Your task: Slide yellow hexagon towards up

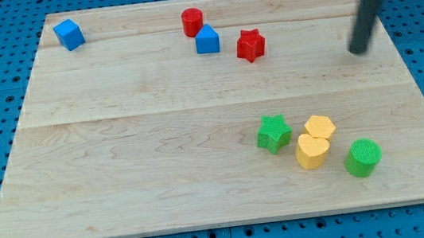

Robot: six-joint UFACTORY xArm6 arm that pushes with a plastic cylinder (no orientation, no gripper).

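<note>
The yellow hexagon point(320, 127) lies at the lower right of the wooden board point(143, 143). A yellow heart-shaped block point(312, 151) touches it just below and to the left. A green star point(274, 133) sits to its left and a green cylinder point(362, 157) to its lower right. My tip point(359, 50) is at the view's upper right, well above and to the right of the yellow hexagon, touching no block.
A red star point(250, 45), a blue block point(206, 39) and a red cylinder point(192, 22) cluster near the top centre. A blue cube point(69, 34) sits at the top left. The board lies on a blue perforated table.
</note>
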